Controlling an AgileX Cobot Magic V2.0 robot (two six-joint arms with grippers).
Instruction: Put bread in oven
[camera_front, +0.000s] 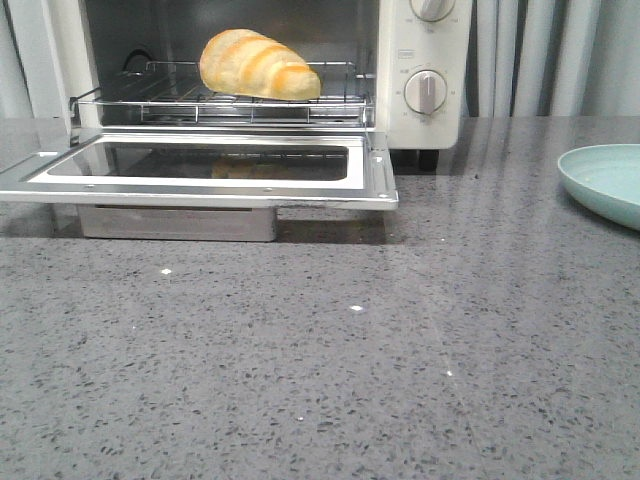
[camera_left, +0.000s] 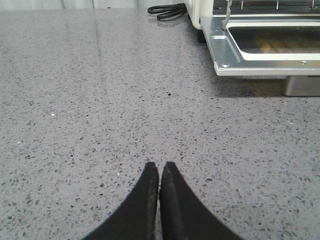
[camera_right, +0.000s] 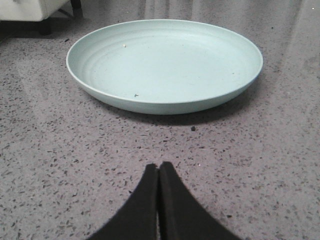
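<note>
Speckled grey worktop carries the oven; the bread lies lengthwise across its rack. Left pincer, pressed together, sits nearer the door than right pincer, likewise pressed together.

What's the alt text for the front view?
A striped golden bread roll lies on the wire rack inside a cream toaster oven whose glass door hangs open over a grey speckled counter; a pale green plate sits at right.

The golden-brown striped bread lies on the wire rack inside the cream-white oven, whose glass door hangs open, flat.
</note>
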